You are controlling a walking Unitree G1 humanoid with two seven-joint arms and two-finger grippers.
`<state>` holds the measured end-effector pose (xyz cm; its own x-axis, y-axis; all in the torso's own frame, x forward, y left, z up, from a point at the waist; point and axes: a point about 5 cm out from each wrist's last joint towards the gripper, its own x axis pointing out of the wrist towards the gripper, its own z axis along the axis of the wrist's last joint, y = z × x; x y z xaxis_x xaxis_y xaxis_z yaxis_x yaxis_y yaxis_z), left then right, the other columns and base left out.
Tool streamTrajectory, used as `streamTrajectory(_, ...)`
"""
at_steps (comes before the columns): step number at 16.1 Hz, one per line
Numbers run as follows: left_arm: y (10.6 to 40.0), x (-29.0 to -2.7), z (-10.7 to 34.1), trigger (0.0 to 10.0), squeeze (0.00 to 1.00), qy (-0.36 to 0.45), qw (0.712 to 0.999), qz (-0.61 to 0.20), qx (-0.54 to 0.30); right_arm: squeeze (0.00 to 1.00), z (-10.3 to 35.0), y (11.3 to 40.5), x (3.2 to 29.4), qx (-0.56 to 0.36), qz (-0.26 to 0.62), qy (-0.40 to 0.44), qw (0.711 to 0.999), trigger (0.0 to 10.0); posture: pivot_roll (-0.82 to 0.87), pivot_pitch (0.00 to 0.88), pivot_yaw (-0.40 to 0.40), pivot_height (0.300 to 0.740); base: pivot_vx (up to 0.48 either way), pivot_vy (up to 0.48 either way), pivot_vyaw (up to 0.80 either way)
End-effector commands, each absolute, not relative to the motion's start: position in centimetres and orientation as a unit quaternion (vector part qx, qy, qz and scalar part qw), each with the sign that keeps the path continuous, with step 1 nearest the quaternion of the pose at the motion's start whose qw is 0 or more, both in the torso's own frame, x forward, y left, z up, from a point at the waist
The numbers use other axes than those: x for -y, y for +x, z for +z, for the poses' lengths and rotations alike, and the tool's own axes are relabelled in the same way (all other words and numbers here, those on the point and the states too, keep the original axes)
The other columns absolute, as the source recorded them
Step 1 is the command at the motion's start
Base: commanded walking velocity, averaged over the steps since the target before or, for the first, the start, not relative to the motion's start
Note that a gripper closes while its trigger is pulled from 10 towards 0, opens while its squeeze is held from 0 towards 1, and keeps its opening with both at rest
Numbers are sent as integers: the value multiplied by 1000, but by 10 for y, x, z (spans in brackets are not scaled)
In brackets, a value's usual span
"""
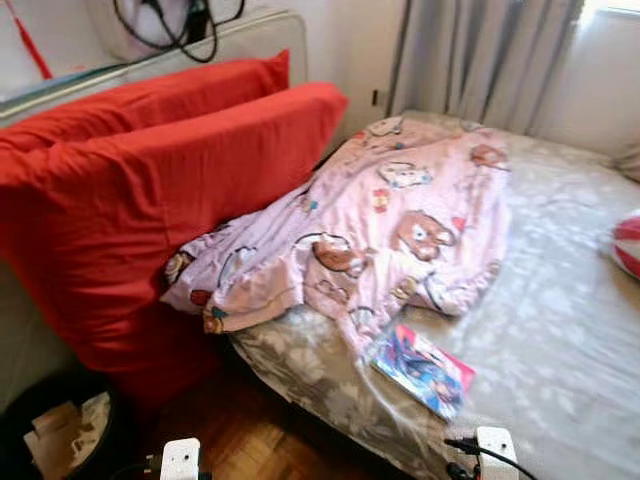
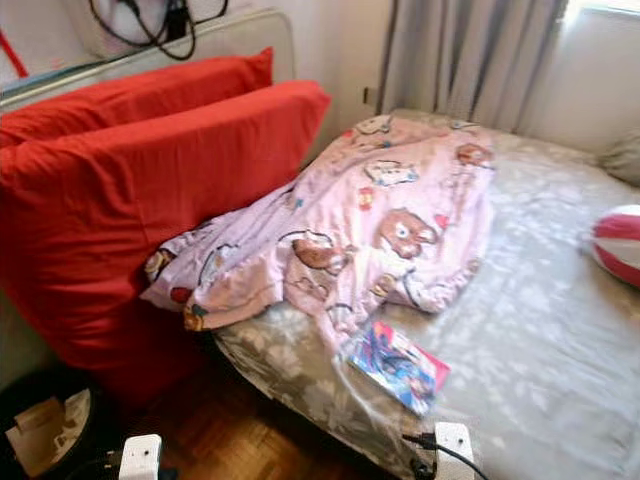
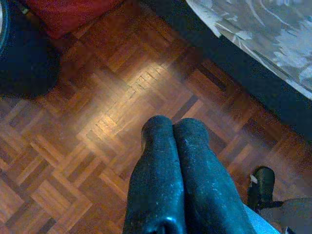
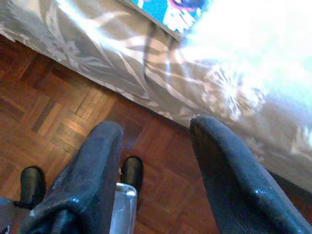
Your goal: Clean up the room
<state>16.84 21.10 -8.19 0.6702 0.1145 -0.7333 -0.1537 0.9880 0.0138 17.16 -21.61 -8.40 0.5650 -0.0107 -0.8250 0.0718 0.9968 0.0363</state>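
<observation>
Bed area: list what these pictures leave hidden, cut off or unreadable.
- Bed: the part under the crumpled blanket is hidden in the eye views.
- Striped ball: cut by the picture's right edge.
- Book: cover too blurred to read; in the right wrist view, cut by the top edge.
- Bin: cut by the bottom corner; its contents are unclear.

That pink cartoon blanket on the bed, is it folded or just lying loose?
Loose and crumpled. The pink blanket lies in a rumpled heap across the bed, one end spilling off the mattress edge against the red cushion.
</observation>
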Motion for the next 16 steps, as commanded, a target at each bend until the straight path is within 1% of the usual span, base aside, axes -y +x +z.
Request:
streamTrajectory(1, 163, -211, -85, 10000, 0, -27, 909, 76, -409, 0, -82, 176, 216, -457, -23, 34, 889, 10000, 61, 0, -3, 740, 274, 0, 0)
streamTrajectory(8, 167, -211, -83, 10000, 0, -26, 912, 75, -402, 0, -82, 176, 215, -456, -24, 36, 889, 10000, 61, 0, -3, 740, 275, 0, 0)
streamTrajectory(9, 169, -212, -82, 10000, 0, -27, 914, 77, -397, 0, -82, 175, 215, -457, -25, 38, 888, 10000, 61, 0, -2, 740, 0, 0, 0)
streamTrajectory(11, 174, -212, -79, 10000, 0, -27, 919, 75, -386, 0, -83, 175, 215, -460, -25, 38, 887, 10000, 61, 0, -3, 740, 0, 0, -750)
streamTrajectory(14, 190, -215, -69, 10000, 0, -29, 933, 80, -350, 0, -83, 175, 215, -459, -24, 36, 888, 10000, 60, 0, -1, 740, 0, 0, -733)
streamTrajectory(16, 201, -216, -61, 10000, 0, -33, 943, 82, -320, 0, -81, 176, 215, -447, -24, 37, 893, 10000, 59, 0, -1, 740, 0, 0, 0)
